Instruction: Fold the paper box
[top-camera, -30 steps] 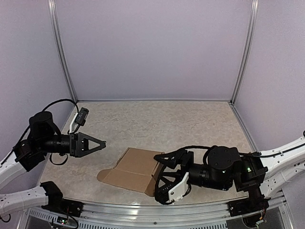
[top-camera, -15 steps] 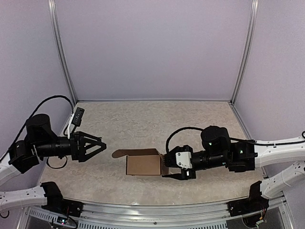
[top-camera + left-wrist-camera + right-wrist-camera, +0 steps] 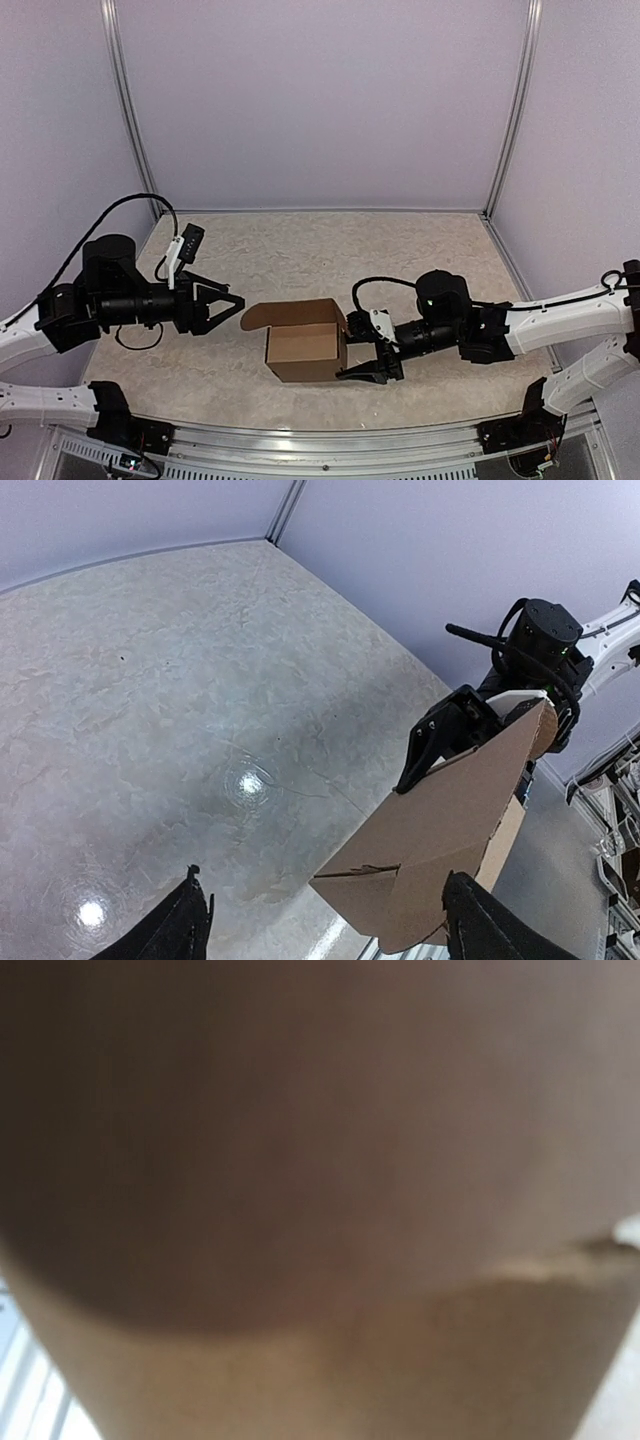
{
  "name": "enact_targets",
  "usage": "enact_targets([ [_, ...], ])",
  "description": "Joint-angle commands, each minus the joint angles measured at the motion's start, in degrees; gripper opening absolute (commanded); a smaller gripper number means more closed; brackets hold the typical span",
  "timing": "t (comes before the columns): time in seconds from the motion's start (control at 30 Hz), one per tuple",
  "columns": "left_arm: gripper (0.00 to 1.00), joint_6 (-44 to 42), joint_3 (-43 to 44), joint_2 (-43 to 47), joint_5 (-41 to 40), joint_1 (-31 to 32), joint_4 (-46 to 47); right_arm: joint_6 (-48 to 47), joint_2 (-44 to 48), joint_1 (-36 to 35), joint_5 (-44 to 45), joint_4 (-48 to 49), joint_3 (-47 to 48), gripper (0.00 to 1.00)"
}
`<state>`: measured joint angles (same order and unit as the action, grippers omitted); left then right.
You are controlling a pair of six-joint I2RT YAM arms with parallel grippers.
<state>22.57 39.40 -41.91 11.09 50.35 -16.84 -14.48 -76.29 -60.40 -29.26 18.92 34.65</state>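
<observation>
The right tool (image 3: 368,350) pinches the paper box (image 3: 305,345) by the wall nearest it, propping it upright over the bench (image 3: 300,250). This likely presents the loose flap (image 3: 262,316) to the left tool (image 3: 235,303), which hangs spread just short of that flap.

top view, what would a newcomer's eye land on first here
A half-formed brown paper box is upright at the near middle of the table, one flap curling off its top left. The right end effector grips its right side, while the left end effector, jaws open, points at it from the left without touching.
</observation>
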Motion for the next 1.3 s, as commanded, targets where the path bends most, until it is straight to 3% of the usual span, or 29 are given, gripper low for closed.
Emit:
enact_targets([
  [0.0, 0.74, -2.08, 2.92, -2.22, 0.1, 0.81, 2.67, 2.9, -0.78, 0.37, -1.73, 4.75, -1.24, 0.43],
  [0.23, 0.59, -2.89, 5.78, -6.41, 1.46, 4.26, 1.02, 3.55, -1.51, 0.33, 0.79, 5.59, -1.96, 0.41],
  [0.9, 0.42, -7.35, 9.34, -9.99, -7.0, 9.95, -6.87, 5.92, -3.33, 0.55, -0.36, 6.34, -1.46, 0.39],
  [1.27, 0.14, -8.14, 10.58, -11.79, -10.84, 11.73, -8.99, 6.87, -4.15, 0.48, -0.46, 6.61, -0.95, 0.39],
])
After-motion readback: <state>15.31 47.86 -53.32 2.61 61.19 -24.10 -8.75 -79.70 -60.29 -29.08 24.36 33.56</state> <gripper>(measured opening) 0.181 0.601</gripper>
